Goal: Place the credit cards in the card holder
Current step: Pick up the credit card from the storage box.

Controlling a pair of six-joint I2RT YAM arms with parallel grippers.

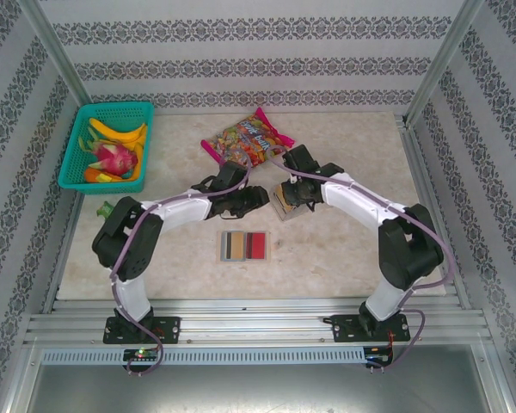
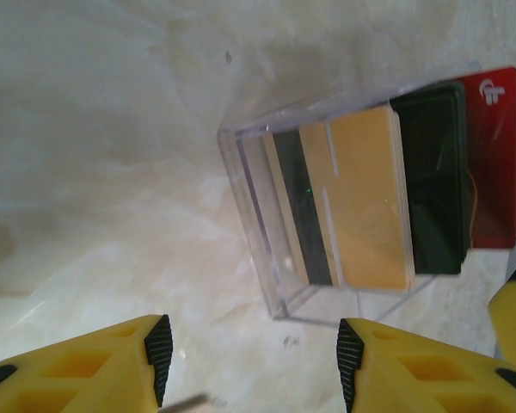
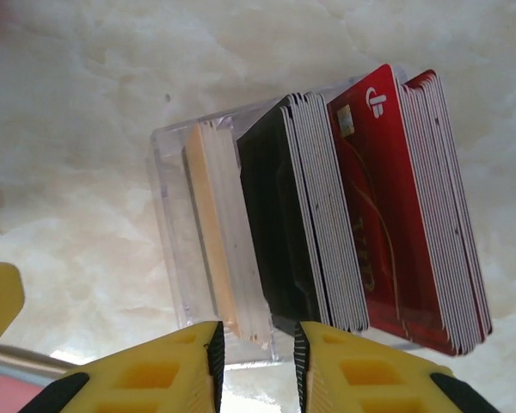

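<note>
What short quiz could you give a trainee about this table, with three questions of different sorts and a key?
1. True or false: the green basket is empty.
2. Which colour of card stands in the clear box? A blue, B red, C green.
3. Fill in: the left tool is ___ (open or shut).

Key:
1. False, it holds fruit.
2. B, a red card stands there.
3. Open, with nothing between its fingers.
</note>
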